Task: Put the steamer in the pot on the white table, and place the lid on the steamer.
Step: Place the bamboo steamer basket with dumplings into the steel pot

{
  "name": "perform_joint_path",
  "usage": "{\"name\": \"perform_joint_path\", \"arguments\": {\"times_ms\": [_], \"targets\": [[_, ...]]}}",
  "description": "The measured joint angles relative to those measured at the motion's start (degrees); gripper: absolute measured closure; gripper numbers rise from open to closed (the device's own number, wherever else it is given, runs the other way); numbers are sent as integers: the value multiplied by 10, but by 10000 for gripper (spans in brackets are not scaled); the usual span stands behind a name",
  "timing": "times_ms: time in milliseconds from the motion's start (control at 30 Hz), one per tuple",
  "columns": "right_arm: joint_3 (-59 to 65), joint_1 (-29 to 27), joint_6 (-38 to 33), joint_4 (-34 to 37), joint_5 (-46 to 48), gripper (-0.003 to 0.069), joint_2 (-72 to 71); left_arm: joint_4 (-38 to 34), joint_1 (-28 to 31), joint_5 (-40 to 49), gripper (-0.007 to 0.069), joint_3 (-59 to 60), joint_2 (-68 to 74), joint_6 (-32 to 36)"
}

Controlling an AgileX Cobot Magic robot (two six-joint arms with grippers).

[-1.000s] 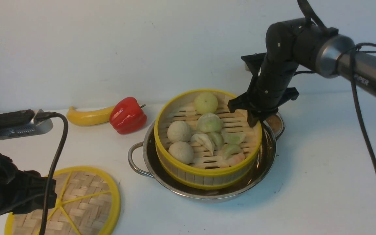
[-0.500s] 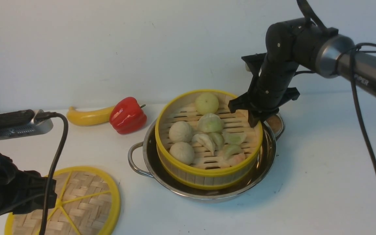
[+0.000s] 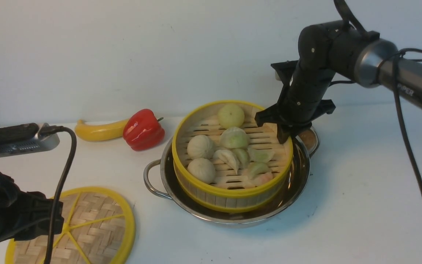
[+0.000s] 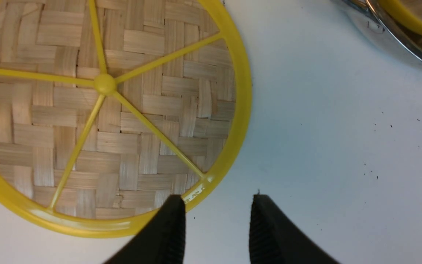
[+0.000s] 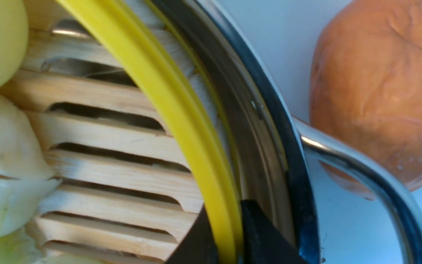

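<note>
The right hand (image 5: 228,238) pinches the steamer (image 3: 233,192) in the pot (image 3: 299,172) — left hand (image 4: 216,216) parted.

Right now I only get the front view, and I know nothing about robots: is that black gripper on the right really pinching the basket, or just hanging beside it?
Observer: Pinching. The right wrist view shows the right gripper with one finger on each side of the yellow rim of the steamer.
Operator: What's the brown thing behind the pot?
Observer: A rounded orange-brown lump on the white table, beside the loop handle of the pot.
Operator: And the other gripper?
Observer: The left gripper is open and empty, its tips well above the table and the lid.
</note>
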Motion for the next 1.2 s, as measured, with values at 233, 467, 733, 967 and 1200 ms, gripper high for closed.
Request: {"name": "perform_joint_path", "arguments": {"times_ms": [233, 467, 733, 967, 1200], "targets": [[0, 0, 0, 0, 0, 606, 0, 0, 0, 0, 383, 0, 0, 0], [0, 0, 0, 0, 0, 606, 0, 0, 0, 0, 383, 0, 0, 0], [4, 0, 1, -2, -1, 606, 0, 0, 0, 0, 383, 0, 0, 0], [45, 0, 2, -7, -10, 606, 0, 0, 0, 0, 383, 0, 0, 0], [45, 1, 2, -13, -11, 606, -2, 0, 0, 0, 383, 0, 0, 0]]}}
